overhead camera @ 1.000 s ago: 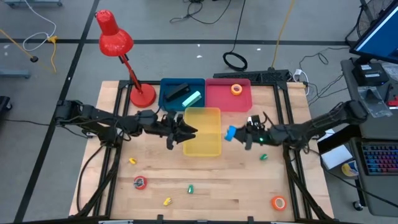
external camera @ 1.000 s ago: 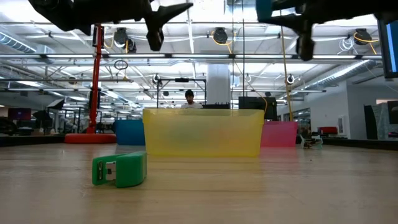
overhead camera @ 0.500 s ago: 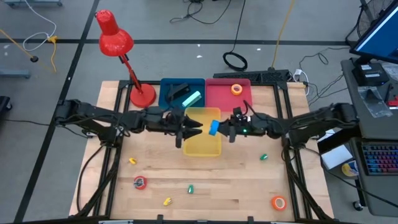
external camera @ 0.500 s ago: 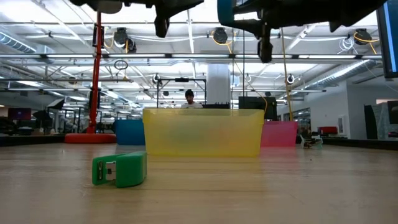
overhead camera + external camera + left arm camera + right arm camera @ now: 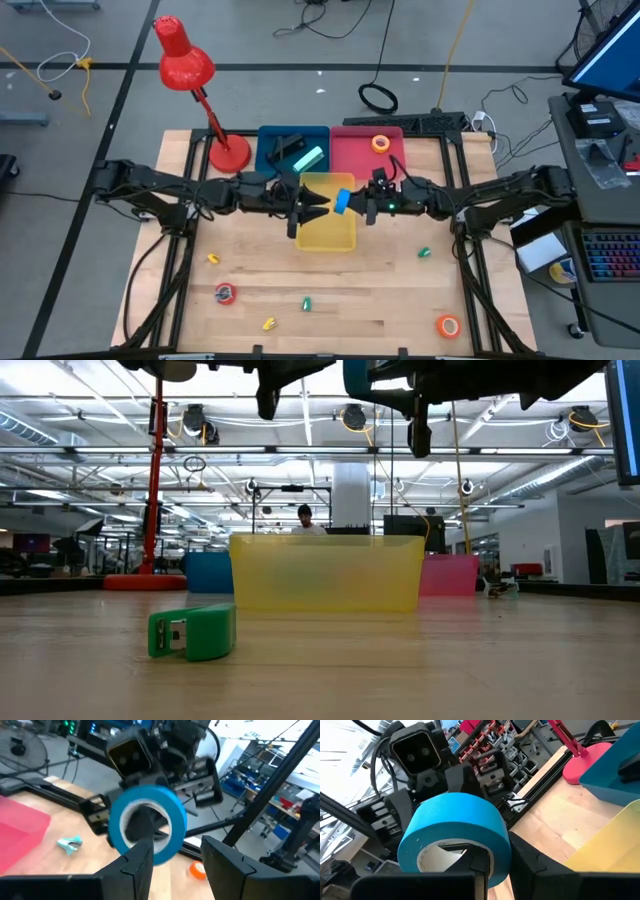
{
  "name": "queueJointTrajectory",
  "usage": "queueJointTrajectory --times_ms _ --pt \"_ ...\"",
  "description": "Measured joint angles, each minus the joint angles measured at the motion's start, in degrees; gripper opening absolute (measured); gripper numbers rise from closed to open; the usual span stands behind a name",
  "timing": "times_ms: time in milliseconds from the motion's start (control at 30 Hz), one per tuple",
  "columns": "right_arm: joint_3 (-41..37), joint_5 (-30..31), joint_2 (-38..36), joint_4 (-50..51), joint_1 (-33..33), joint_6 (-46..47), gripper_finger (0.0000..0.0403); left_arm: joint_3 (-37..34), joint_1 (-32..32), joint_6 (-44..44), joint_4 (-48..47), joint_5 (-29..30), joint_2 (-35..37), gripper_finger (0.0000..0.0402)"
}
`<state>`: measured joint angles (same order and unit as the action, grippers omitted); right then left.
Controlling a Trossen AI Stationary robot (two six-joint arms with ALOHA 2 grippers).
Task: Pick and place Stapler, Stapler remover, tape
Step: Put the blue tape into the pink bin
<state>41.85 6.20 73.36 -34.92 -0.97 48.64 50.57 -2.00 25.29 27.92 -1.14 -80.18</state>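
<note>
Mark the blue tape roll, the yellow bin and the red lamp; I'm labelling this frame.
blue tape roll [image 5: 455, 827]: right wrist view, outer band.
yellow bin [image 5: 330, 236]: high view, bare floor.
red lamp [image 5: 183, 60]: high view, shade.

Red desk lamp at the table's far-left corner (base beside the blue bin) — monitor off right

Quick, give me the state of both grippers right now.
Left gripper: open, empty, over the yellow bin, facing the tape.
Right gripper: shut on the blue tape roll, above the yellow bin.
</note>
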Motion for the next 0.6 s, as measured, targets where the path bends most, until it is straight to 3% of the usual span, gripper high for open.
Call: queueJointTrajectory --times_ms 433,600 --pt "0.0 -0.41 -0.03 1.3 0.59 1.45 0.0033 6.34 0.74 0.46 0.84 -2.0 -7.77 0.0166" --pt "0.0 -0.86 -0.08 1.86 0.54 1.33 0.0033 8.42 1.35 0.78 0.25 -5.8 -9.75 0.0157"
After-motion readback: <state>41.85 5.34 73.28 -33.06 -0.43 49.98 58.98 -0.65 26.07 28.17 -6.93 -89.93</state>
